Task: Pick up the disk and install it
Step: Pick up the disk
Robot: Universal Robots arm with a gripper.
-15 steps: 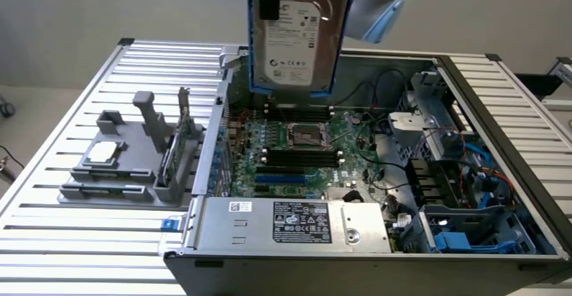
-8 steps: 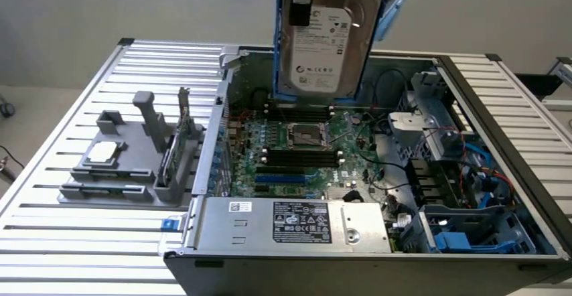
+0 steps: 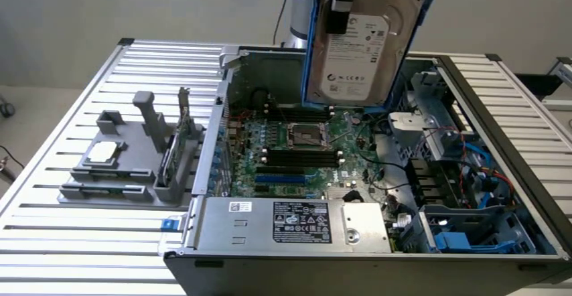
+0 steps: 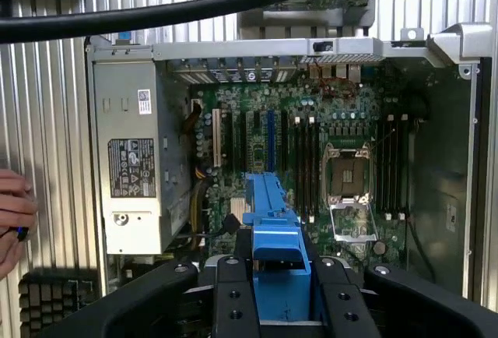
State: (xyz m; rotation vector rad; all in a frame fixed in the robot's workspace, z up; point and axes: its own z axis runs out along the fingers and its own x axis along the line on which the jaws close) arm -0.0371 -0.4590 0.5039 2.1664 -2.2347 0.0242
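The disk (image 3: pixel 362 48), a silver-grey drive with a white label and a blue carrier frame, hangs upright in the air above the far part of the open computer case (image 3: pixel 201 175). My gripper (image 3: pixel 344 5) is shut on its upper edge. In the wrist view the blue carrier of the disk (image 4: pixel 272 205) sticks out between my two black fingers (image 4: pixel 233 299), and my gripper (image 4: pixel 280 276) looks down onto the motherboard (image 4: pixel 327 143).
The case holds a motherboard (image 3: pixel 304 149), a silver power supply (image 3: pixel 286 222) and a drive bay with a blue bracket (image 3: pixel 451 239) at the exterior view's right. A grey fixture (image 3: pixel 125 162) with a small pale chip stands on the slatted table. A person's hand (image 4: pixel 12 213) shows beside the case.
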